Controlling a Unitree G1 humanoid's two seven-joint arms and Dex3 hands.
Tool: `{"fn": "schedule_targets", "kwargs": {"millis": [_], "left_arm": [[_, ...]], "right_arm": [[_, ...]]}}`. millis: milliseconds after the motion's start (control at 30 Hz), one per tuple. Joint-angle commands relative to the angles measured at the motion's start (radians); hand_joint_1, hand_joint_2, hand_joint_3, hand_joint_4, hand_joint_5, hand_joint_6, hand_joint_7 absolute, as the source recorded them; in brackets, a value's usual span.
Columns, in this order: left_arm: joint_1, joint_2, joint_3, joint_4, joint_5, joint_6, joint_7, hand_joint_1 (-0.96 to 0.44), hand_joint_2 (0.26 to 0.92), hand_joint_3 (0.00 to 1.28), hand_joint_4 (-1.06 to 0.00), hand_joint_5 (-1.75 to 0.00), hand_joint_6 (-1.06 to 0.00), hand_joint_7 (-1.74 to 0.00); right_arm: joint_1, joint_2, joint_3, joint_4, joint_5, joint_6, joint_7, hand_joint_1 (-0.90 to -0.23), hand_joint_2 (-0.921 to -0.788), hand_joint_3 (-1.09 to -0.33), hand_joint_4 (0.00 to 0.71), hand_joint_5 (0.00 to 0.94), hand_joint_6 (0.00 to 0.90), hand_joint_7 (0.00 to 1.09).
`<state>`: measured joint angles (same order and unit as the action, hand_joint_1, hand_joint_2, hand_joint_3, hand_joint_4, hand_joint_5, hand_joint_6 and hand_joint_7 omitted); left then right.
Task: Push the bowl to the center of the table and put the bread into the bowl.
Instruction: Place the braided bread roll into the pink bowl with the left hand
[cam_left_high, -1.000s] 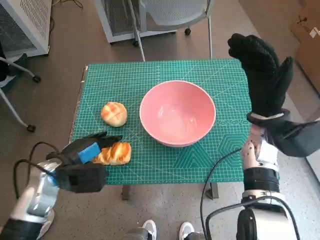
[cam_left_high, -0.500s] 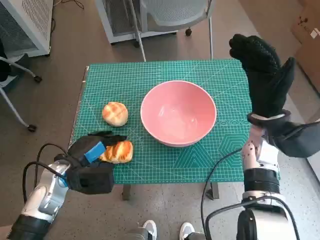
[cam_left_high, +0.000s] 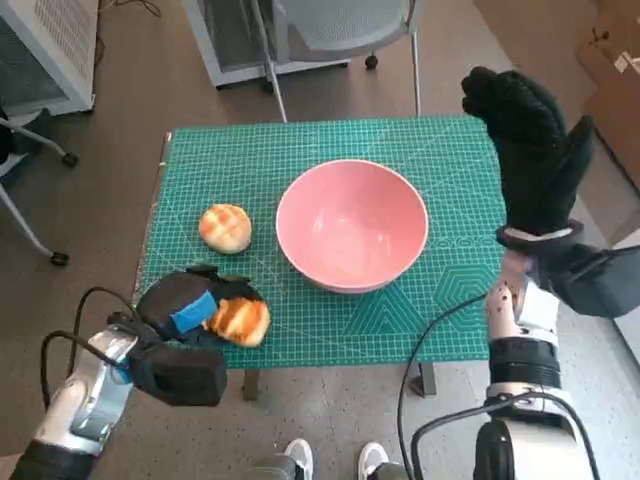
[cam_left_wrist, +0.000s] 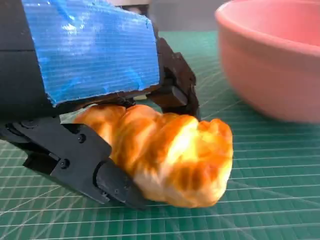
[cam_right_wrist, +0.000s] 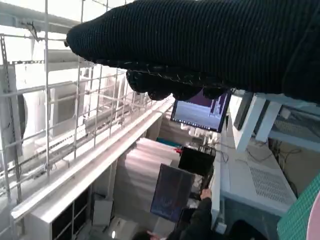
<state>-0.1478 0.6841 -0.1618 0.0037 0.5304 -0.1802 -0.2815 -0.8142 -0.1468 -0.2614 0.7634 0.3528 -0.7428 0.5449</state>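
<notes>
Between left robot hand (cam_left_high: 185, 310) fingers (cam_left_wrist: 107, 177), gripped bread (cam_left_wrist: 170, 157).

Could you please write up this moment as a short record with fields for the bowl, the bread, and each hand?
bowl: pink bowl, empty, near the middle of the green mat
held bread: elongated golden roll, gripped by the left hand at the mat's near edge
other bread: round bun, loose, beside the bowl
right hand: gloved right hand raised beside the table, holding nothing
</notes>
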Motion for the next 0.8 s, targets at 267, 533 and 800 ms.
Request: {"fn": "schedule_targets", "kwargs": {"millis": [267,533,800], "left_arm": [[-0.079,0.021,0.125,-0.205,-0.08,-0.052,-0.021,0.0,0.912,0.01,-0.73,-1.17,-0.76,-0.97],[-0.294,-0.03,0.104,-0.13,-0.034,-0.121,0.064,0.0,0.908,0.0,-0.75,-1.14,-0.77,-0.96],[-0.477,-0.149,0.026,-0.022,-0.007,-0.097,0.088,0.0,0.909,0.0,-0.75,-1.11,-0.77,-1.0]], "right_arm": [[0.013,-0.006,-0.001,0.011,0.009,0.019,0.015,-0.643,-0.921,-0.609,0.243,0.004,0.359,0.01],[0.005,-0.006,-0.002,0.034,0.007,0.01,0.022,-0.645,-0.921,-0.608,0.243,0.003,0.357,0.01],[0.008,-0.01,-0.005,0.039,0.01,0.005,0.03,-0.652,-0.921,-0.604,0.246,0.003,0.36,0.01]]}}
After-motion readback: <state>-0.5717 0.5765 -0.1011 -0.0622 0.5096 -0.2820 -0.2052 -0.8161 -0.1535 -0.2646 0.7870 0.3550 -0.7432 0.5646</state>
